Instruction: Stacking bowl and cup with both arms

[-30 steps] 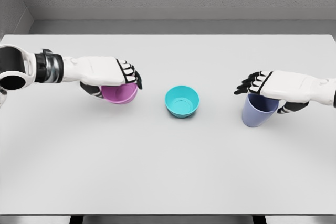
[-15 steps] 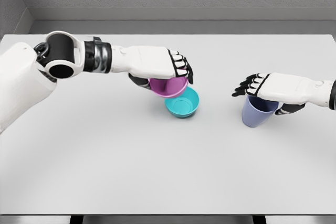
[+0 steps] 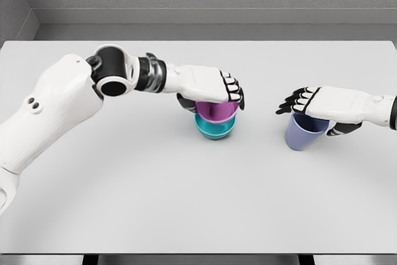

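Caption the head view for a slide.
Left hand lowers pink bowl into teal bowl; right hand open around blue cup.

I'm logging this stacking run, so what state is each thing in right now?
purple bowl: upright, just above the teal bowl, gripped by the left hand.
teal bowl: upright on the table, purple bowl just above it.
blue cup: upright, on the table, the open right hand around it.
left hand: closed on the purple bowl.
right hand: open around the blue cup.
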Available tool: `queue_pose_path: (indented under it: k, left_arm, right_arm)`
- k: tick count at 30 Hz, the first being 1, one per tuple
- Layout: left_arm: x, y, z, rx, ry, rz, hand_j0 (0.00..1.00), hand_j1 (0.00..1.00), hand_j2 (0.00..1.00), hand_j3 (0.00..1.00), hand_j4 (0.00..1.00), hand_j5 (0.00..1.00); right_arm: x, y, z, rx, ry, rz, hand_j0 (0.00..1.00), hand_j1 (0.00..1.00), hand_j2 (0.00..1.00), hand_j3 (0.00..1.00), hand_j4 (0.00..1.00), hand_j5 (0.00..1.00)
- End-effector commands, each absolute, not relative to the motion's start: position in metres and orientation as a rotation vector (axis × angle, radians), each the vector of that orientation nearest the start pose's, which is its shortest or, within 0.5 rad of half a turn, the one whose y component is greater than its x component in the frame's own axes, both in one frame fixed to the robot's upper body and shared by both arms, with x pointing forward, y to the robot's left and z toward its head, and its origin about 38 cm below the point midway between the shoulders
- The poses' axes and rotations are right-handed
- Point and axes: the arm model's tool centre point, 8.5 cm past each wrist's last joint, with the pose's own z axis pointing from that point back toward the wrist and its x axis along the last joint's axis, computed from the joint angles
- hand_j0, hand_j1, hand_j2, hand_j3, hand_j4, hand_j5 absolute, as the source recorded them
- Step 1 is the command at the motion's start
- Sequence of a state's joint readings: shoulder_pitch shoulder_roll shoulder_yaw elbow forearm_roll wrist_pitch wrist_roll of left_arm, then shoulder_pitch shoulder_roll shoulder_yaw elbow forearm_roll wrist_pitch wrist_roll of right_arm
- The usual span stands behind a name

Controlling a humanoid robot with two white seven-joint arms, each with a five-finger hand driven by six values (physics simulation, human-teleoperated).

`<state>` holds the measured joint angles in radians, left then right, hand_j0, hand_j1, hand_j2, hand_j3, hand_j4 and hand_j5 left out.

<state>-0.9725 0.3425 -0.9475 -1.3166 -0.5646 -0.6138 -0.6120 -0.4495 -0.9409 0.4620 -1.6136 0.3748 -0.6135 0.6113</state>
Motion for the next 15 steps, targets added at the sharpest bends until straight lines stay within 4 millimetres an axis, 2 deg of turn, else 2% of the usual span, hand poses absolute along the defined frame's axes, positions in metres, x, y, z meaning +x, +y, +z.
queue_pose_path:
  k: [1, 11, 15]
  left_arm:
    - [0.456, 0.067, 0.22, -0.251, 1.675, 2.835, 0.52, 0.52, 0.52, 0.52, 0.52, 0.52]
    - [0.457, 0.071, 0.221, -0.257, 1.669, 2.842, 0.55, 0.55, 0.55, 0.55, 0.55, 0.55]
    - [0.452, 0.066, 0.21, -0.22, 1.606, 2.861, 0.55, 0.55, 0.55, 0.55, 0.55, 0.55]
  right_arm:
    - [0.388, -0.331, 0.216, -0.379, -1.309, 2.171, 1.0, 1.0, 1.0, 1.0, 1.0, 1.0]
    - [0.388, -0.33, 0.216, -0.379, -1.31, 2.173, 1.0, 1.0, 1.0, 1.0, 1.0, 1.0]
    - [0.388, -0.33, 0.216, -0.379, -1.31, 2.173, 1.0, 1.0, 1.0, 1.0, 1.0, 1.0]
